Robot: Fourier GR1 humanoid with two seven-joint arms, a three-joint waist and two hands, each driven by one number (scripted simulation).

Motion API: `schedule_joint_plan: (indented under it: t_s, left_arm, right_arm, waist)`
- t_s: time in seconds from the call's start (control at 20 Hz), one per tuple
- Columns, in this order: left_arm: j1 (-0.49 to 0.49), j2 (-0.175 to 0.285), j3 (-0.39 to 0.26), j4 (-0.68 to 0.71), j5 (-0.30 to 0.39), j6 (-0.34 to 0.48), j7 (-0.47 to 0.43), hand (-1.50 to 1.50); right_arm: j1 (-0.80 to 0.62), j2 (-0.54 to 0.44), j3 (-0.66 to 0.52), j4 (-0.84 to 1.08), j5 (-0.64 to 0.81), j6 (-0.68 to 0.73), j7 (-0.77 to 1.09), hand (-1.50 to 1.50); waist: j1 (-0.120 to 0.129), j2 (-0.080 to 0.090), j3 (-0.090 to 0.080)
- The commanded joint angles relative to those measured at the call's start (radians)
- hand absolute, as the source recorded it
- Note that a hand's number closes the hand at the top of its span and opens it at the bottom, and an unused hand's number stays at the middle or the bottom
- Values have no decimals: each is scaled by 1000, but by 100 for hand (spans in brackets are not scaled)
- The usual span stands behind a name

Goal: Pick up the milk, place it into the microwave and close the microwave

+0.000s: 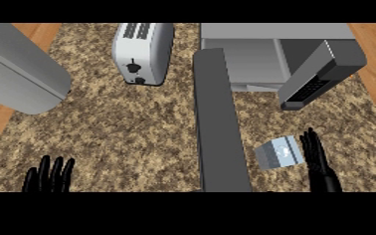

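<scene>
Milk (pixel 280 153) lies between open microwave door (pixel 218 129) and right hand (pixel 319 162).

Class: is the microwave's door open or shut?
Open. The door juts out from the microwave toward the robot, leaving its inside exposed.

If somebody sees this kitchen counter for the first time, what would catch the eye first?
The long dark grey microwave door stands wide open, running from the grey box-shaped microwave at the top right down the middle of the speckled stone counter. Right of it, a small pale blue-and-white milk carton sits tilted, close beside the open black right hand. A silver metal toaster stands at the top, left of the door.
</scene>
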Motion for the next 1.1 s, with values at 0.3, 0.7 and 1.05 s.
schedule_joint_plan:
  t_s: [0.3, 0.7, 1.05]
  left_arm:
    - [27, 2, -28, -17, -1, 7, -7, -150]
    - [27, -26, -79, -19, -60, 67, -16, -150]
    - [112, 40, -31, 2, 26, -32, -101, -150]
  right_arm:
    - [-129, -55, -74, 314, -7, 24, -203, -150]
    - [-269, -55, -82, 471, 15, -14, -261, -150]
    - [-224, -61, -42, 455, 27, 24, -301, -150]
  waist:
    - [0, 0, 0]
    - [1, 0, 0]
    - [0, -1, 0]
